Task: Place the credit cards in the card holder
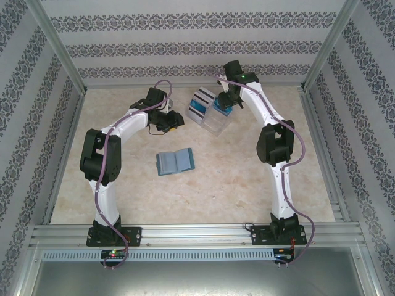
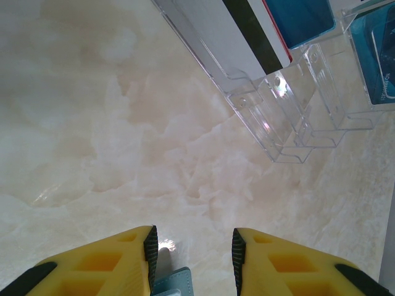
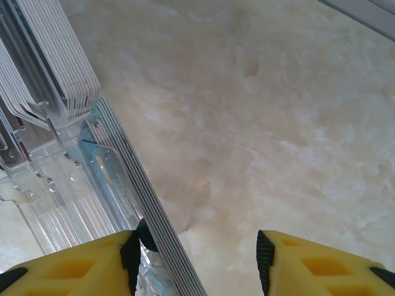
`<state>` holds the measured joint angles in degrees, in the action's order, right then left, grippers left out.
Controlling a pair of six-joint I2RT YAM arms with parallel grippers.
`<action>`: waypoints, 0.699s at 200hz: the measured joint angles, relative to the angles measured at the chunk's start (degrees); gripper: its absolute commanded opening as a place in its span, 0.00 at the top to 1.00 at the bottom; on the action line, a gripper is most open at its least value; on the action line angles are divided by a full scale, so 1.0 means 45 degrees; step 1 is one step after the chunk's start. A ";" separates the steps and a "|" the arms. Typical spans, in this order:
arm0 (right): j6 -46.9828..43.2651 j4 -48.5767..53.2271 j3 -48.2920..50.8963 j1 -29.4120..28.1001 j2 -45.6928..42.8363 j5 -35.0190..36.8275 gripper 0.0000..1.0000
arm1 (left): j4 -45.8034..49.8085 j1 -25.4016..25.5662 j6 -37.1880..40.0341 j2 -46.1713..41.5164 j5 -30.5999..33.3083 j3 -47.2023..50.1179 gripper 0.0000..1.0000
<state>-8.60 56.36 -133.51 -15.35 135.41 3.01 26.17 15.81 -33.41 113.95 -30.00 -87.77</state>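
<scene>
Lying open near the middle of the bench (image 1: 234, 185), the card holder (image 1: 176, 161) shows its two lighter inner faces upward, well apart from both arms. The credit cards (image 1: 200, 106) stand upright in a clear stand (image 1: 217, 122) toward the far edge of the bench.

The left gripper (image 1: 174, 121) sits just left of the clear stand. Its wrist view has the jaws of the left gripper (image 2: 194, 237) partly spread, with bare bench between the yellow fingers (image 2: 117, 259). A small blue-grey piece (image 2: 176, 285) shows low between them beside one finger; what it is cannot be told. Ahead lie the clear stand (image 2: 278, 123), a white card (image 2: 234, 31) with a dark stripe, and a blue card (image 2: 302, 18).

The right gripper (image 1: 223, 103) reaches over the stand's far side. From its wrist, the right gripper (image 3: 197, 237) is moderately wide. A thin ribbed strip (image 3: 145, 200) runs down against one finger, while a clear gap separates it from the other. Whether that strip is card edges or stand wall cannot be told. More credit cards (image 3: 62, 68) show stacked edge-on in the clear stand (image 3: 68, 179).
</scene>
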 measured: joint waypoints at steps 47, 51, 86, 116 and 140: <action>-0.0039 0.0005 0.0000 0.0053 0.0000 -0.0257 0.60 | 0.0000 0.0000 0.0000 0.0000 0.0000 0.0000 0.61; -0.0058 0.0005 0.0000 0.0053 0.0000 -0.0262 0.60 | 0.0000 0.0000 0.0000 0.0000 0.0000 0.0000 0.61; -0.0029 0.0005 0.0000 0.0053 0.0000 -0.0374 0.69 | 0.0000 0.0000 0.0000 0.0000 0.0000 0.0000 0.61; -0.0087 0.0010 0.0000 0.0053 -0.0015 -0.0423 0.73 | 0.0000 0.0000 0.0000 0.0000 0.0000 0.0000 0.61; -0.0087 0.0015 0.0000 0.0053 -0.0063 -0.0461 0.80 | 0.0005 0.0000 0.0000 0.0000 0.0000 0.0000 0.61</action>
<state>-8.99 56.42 -133.51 -15.11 135.13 0.93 26.20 15.81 -33.41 113.95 -30.00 -87.77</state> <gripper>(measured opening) 0.215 0.390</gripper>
